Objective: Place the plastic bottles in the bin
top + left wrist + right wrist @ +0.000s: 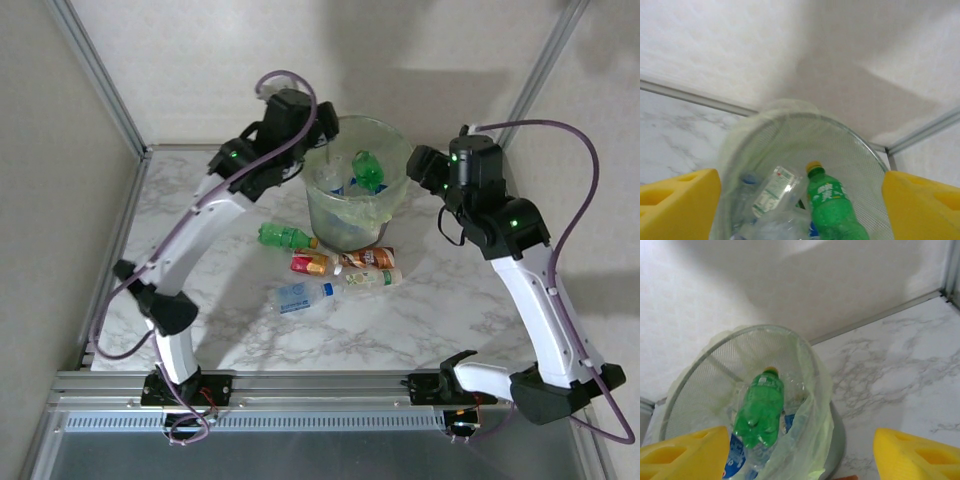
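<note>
Top external: bin (396, 150) holding green bottle (368, 170); left gripper (800, 205) at 9 o'clock, right gripper (800, 455) at 3 o'clock, both open, empty; loose bottles (312, 264) at 6 o'clock on tabletop (450, 310)

I see the bin (325, 210), round, pale green, translucent and bag-lined, standing upright at the far middle of the worktop (450, 320). Inside it a green bottle (368, 170) leans, yellow cap up, on clear bottles (772, 192). Just near of the bin, five lie on their sides: a second green bottle (283, 236) on the left, a red-labelled bottle (312, 264), a brown-labelled bottle (368, 258), a pale-labelled bottle (368, 280) and, nearest, a blue-labelled bottle (302, 296).
</note>
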